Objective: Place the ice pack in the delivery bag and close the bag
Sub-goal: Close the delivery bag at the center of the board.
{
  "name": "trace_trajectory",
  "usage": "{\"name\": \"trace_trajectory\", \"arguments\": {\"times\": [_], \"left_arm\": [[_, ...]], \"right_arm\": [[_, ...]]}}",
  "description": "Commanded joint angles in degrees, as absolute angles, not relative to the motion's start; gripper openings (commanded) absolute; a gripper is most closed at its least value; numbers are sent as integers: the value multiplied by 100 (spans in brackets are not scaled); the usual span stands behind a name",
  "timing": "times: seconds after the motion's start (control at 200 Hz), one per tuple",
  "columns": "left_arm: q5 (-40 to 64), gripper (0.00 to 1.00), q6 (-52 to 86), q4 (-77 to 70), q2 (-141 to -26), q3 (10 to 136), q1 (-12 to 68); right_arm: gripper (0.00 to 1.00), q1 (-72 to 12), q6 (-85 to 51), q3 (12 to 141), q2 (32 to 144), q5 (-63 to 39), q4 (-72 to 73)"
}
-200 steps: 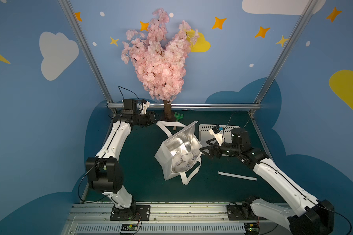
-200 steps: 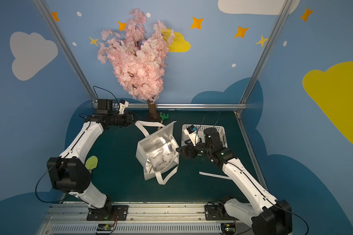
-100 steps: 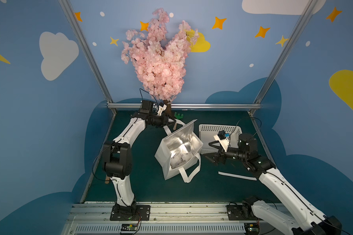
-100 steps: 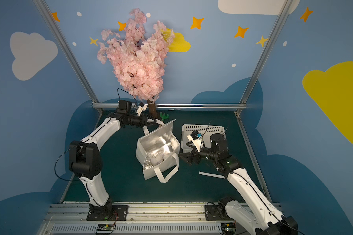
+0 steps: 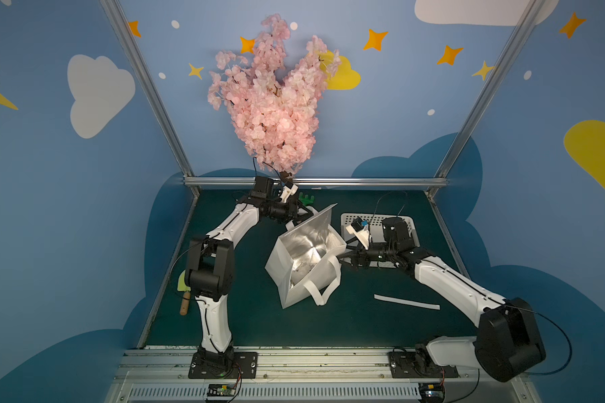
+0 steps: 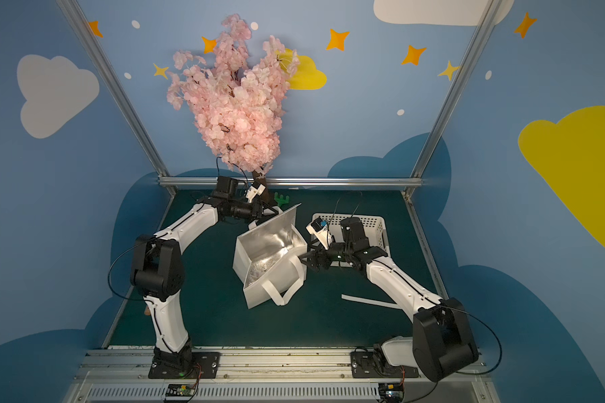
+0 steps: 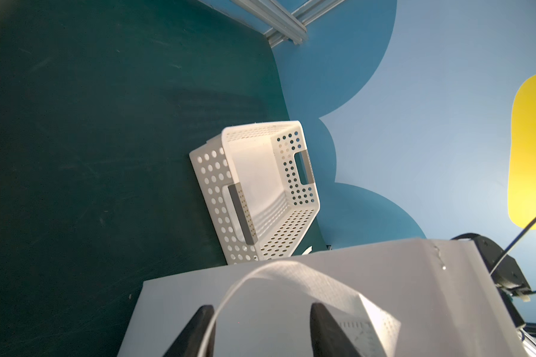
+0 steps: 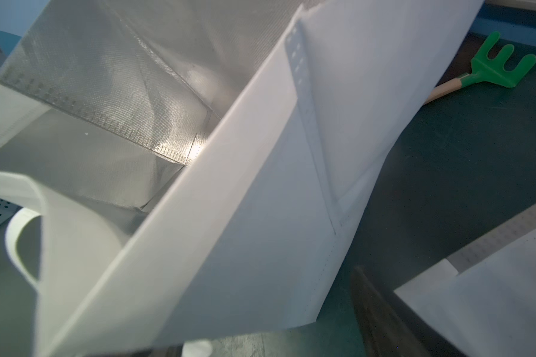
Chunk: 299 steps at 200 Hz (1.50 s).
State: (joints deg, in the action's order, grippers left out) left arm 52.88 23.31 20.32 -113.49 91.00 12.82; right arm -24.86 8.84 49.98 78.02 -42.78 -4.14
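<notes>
Right by the near edge there's just a loose white strip (image 5: pixel 406 301) toward the right and a little trowel (image 5: pixel 184 296) against the left edge, and neither is in the way. Mid-counter sits the delivery bag (image 5: pixel 294 289), leaning a bit with its foil mouth gaping open. A pale lump deep in the lining looks to me like the ice pack (image 5: pixel 304 275), though it's too small to swear to. The right pincer (image 5: pixel 343 260) is at the bag's right-hand rim with its jaws spread wide. In the right wrist view the side wall seems to run between them, nothing pinched. Farther back, the left pincer (image 7: pixel 262 309) is about half spread, with the far handle loop (image 7: pixel 291 269) lying between its fingers, not squeezed. Past that, the basket (image 5: pixel 411 223) sits toward the far right corner and a green rake (image 5: pixel 306 199) lies by the far edge. My guess is the step is closing the bag over the pack. I'd go gentle, since the fabric looks floppy and a tug on loop or rim could tip it. I'd keep both pincers at the bag and close it without snagging the loop.
</notes>
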Motion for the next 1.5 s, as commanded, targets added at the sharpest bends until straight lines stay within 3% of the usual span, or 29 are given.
{"name": "trace_trajectory", "arguments": {"times": [0.0,0.566,0.936,1.181,1.492], "left_arm": [[5756,53,2483,1563,-11144,8622,1327],[6202,52,2505,1447,-10806,8081,1791],[6284,51,2513,1494,-10500,7661,1887],[6346,45,2502,1528,-10467,7600,1903],[6322,45,2400,1792,-10497,7725,1905]], "right_arm": [[85,-2503,915,5171,7984,-4329,98],[88,-2415,1160,5413,8433,-4104,186],[92,-2408,1296,5317,8761,-4529,1008],[94,-2278,1050,5432,9014,-5289,1570],[83,-2361,991,5852,9486,-6331,1620]]}}
